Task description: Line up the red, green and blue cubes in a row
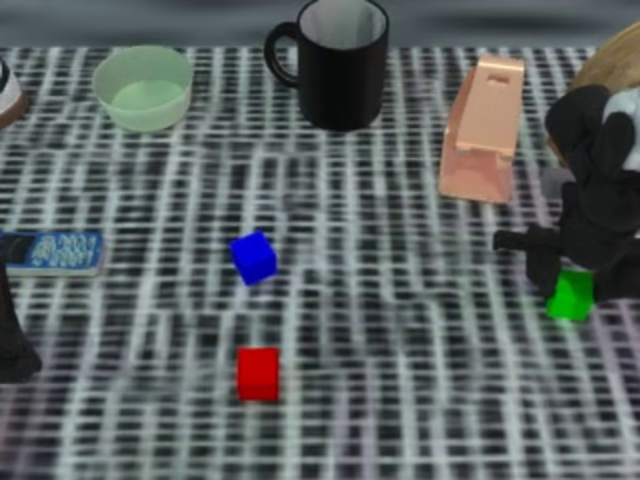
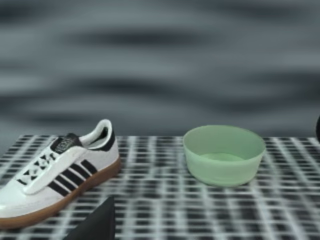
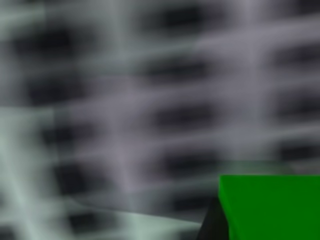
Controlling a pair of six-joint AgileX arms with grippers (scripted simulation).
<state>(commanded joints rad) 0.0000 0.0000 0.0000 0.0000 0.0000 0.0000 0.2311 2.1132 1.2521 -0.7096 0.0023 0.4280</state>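
The red cube point(image 1: 258, 373) lies on the checked cloth, front of centre. The blue cube point(image 1: 253, 257) sits just behind it, turned a little and apart from it. Far to the right rests the green cube point(image 1: 570, 297), partly covered by my right gripper point(image 1: 560, 272), which hangs directly over it. In the right wrist view the green cube point(image 3: 272, 207) fills one corner, very near the camera. My left gripper point(image 1: 12, 345) is parked at the table's left edge; one dark finger point(image 2: 97, 224) shows, with bare cloth beside it.
A black mug point(image 1: 335, 60) and a pale green bowl point(image 1: 143, 87) stand at the back. A peach phone stand point(image 1: 485, 130) is behind the right arm. A blue handset point(image 1: 55, 250) lies at the left, and a white shoe point(image 2: 55, 175) at the back left.
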